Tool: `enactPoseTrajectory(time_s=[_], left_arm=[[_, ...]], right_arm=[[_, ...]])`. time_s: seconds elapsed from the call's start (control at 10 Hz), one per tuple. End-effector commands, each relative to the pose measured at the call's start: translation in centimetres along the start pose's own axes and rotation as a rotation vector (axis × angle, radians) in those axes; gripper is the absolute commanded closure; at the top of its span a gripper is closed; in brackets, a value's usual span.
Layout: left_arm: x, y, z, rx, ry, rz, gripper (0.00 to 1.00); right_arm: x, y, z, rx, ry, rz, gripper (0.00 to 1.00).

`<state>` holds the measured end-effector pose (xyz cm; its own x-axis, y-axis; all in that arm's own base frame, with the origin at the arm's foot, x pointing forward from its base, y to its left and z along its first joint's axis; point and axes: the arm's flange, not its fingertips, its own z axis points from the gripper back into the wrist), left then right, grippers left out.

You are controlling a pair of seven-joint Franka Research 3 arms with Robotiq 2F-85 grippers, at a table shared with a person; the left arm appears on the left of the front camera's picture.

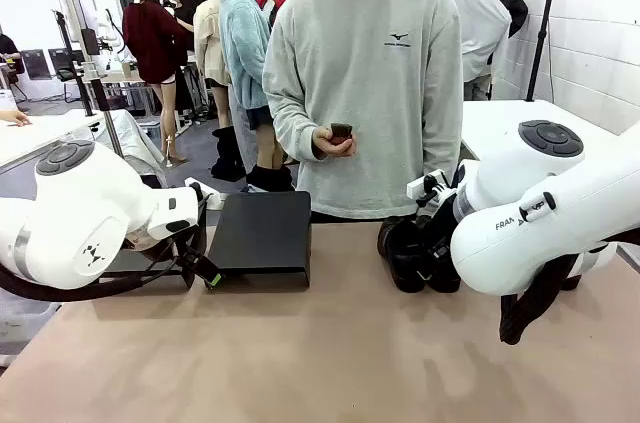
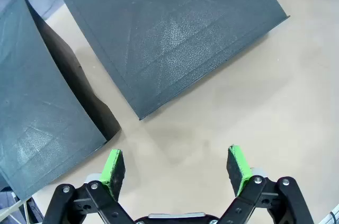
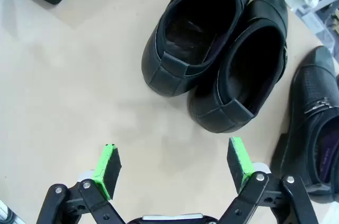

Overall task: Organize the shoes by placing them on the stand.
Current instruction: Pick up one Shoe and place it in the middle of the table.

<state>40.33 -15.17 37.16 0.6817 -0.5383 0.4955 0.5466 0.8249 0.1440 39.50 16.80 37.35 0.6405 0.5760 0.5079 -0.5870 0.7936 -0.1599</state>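
Shoes (image 3: 175,70): three glossy black dress shoes counted in the right wrist view, all on the table (image 1: 320,353), none on the stand (image 1: 262,231). Two lay side by side and touching, openings up. The third shoe (image 3: 310,102) lay just beside them at the picture's edge, partly cut off. From the front they read as a dark cluster on the right part of the table, partly hidden behind the right arm (image 1: 540,223); could not tell whether more lay behind it.

Stand: black and flat-topped, left of centre on the table, well apart from the shoes. Its top was bare. The left wrist view showed two dark textured panels (image 2: 169,33) set side by side, with nothing on either.

Right gripper (image 3: 175,166): hung over bare table just short of the touching two, jaws spread wide, nothing between the pads.

Left gripper (image 2: 177,166): hung over bare table near the stand's edge, jaws likewise wide apart and empty.

Person (image 1: 370,83): stood at the far side with a small dark object (image 1: 341,130) in one hand (image 1: 330,143), touching neither shoes nor stand.

Progress, as judged: at the very start. No shoe placed, none grasped; every visible shoe was left to move.
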Motion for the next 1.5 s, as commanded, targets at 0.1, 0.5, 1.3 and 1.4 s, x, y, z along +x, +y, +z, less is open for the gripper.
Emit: enactPoseTrajectory(time_s=[0.1,0.5,1.3,1.4], left_arm=[[0.00,0.00,0.00,0.000,0.000,0.000,0.00],[0.00,0.00,0.00,0.000,0.000,0.000,0.00],[0.00,0.00,0.00,0.000,0.000,0.000,0.00],[0.00,0.00,0.00,0.000,0.000,0.000,0.00]], right_arm=[[0.00,0.00,0.00,0.000,0.000,0.000,0.00],[0.00,0.00,0.00,0.000,0.000,0.000,0.00],[0.00,0.00,0.00,0.000,0.000,0.000,0.00],[0.00,0.01,0.00,0.000,0.000,0.000,0.00]])
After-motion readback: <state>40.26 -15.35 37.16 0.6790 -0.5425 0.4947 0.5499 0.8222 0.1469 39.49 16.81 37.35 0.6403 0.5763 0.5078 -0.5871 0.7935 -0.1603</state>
